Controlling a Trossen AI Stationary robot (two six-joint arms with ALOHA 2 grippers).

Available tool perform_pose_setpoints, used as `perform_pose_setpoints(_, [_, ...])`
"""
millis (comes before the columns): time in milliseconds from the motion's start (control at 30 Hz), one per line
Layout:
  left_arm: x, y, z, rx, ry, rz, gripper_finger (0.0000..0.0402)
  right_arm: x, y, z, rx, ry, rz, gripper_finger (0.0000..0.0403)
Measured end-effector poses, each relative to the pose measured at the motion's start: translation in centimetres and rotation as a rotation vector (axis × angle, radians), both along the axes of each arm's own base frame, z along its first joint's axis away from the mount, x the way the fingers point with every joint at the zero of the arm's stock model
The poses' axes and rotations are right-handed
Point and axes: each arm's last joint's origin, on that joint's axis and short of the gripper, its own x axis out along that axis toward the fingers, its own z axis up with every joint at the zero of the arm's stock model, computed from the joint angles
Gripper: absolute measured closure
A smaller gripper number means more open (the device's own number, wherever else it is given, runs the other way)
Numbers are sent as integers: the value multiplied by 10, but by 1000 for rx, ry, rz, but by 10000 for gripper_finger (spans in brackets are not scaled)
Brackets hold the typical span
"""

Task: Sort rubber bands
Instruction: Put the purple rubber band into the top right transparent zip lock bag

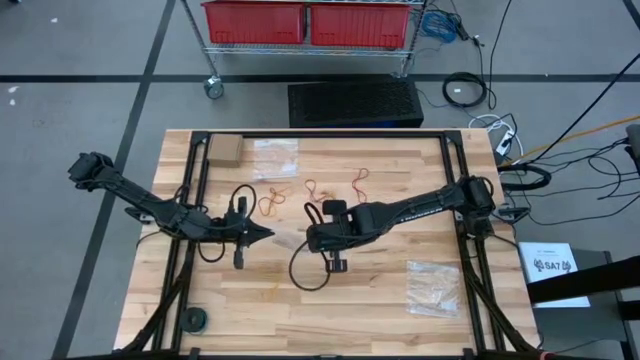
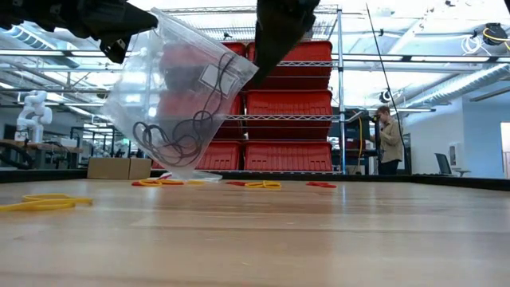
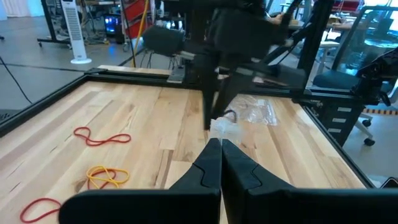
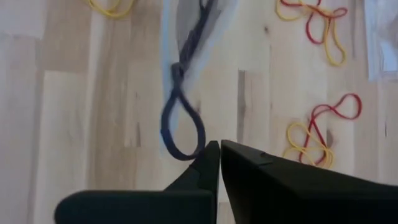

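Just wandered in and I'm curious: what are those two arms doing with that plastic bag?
Both arms hold a clear plastic bag up above the middle of the wooden table. The left pincer is shut on one side of it, the right pincer shut at the other. Dark rubber bands lie inside the bag. Yellow and red rubber bands remain loose on the table, and two more bags lie flat there.

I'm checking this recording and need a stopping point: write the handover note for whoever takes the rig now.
Left pincer: shut on a clear bag, held above mid-table.
Right pincer: shut, at the bag's other side; grip on it unclear.
Black bands are inside the bag.
Red bands and yellow bands lie loose on the table, toward the far side. Two other bags lie flat.
Done: black ones bagged. Left: red and yellow.
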Motion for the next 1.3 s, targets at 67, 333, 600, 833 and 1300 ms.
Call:
perform_pose_setpoints(67, [0,0,0,0,0,0,401,1,2,3,4,-15,-3,395])
perform_pose_setpoints(333, [1,0,-2,4,9,1,401,7,6,25,33,-117,-12,402])
perform_pose_setpoints(600, [4,-1,-4,3,12,5,401,14,8,35,46,-206,3,403])
perform_pose_setpoints(833, [5,-2,-2,-4,-6,4,401,20,4,39,46,-273,10,403])
perform_pose_setpoints(1300, [5,-2,-2,-4,-6,4,401,13,-9,54,96,-310,-86,396])
